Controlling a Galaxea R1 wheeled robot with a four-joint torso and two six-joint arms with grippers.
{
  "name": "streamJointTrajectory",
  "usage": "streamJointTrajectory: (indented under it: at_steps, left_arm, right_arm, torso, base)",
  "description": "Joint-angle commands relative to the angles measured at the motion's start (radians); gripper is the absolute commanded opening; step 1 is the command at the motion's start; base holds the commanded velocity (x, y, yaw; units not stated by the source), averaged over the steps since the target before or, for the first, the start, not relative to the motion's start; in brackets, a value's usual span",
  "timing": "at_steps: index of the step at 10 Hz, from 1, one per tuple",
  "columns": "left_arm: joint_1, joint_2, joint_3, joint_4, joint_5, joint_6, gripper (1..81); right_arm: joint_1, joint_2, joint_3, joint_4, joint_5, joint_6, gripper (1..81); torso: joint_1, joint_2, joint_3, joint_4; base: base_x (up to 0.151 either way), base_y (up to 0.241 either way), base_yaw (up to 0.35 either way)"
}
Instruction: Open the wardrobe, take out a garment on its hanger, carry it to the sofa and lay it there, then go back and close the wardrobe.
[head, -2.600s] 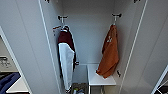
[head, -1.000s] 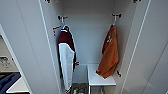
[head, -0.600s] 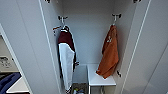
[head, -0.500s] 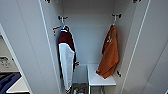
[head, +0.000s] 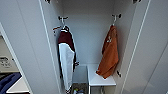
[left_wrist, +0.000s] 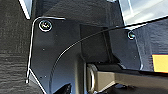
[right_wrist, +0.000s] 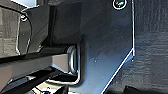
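We are facing the wardrobe (head: 140, 47), doors standing open. The garment (head: 109, 56) is hanging at three o'clock on its hanger (head: 114, 18), probably brushing the white shelf (head: 100, 79); a maroon garment (head: 66, 53) is hanging at nine o'clock. We cannot tell either tool's state

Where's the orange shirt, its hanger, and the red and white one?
Orange shirt (head: 110, 56), head view, middle of the cloth.
Hanger (head: 114, 18), head view, its hook.
Maroon garment (head: 65, 38), head view, the dark upper part.
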Motion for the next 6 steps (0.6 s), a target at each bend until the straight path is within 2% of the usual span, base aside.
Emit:
streamJointTrajectory:
  at_steps: [1, 6]
  left_arm:
    - [-0.026, -0.005, 0.003, 0.013, 0.018, 0.010, 81.1]
    - [-0.027, -0.002, 0.003, 0.010, 0.020, 0.011, 81.1]
  right_arm:
    - [-0.016, 0.023, -0.022, 0.028, 0.118, -0.010, 81.1]
    - [-0.016, 0.047, -0.036, 0.025, 0.096, -0.013, 81.1]
  torso:
    - [0.000, 0.000, 0.000, 0.000]
    - [0.000, -0.001, 0.001, 0.000]
  base:
    - [0.000, 0.000, 0.000]
    - [0.000, 0.000, 0.000]
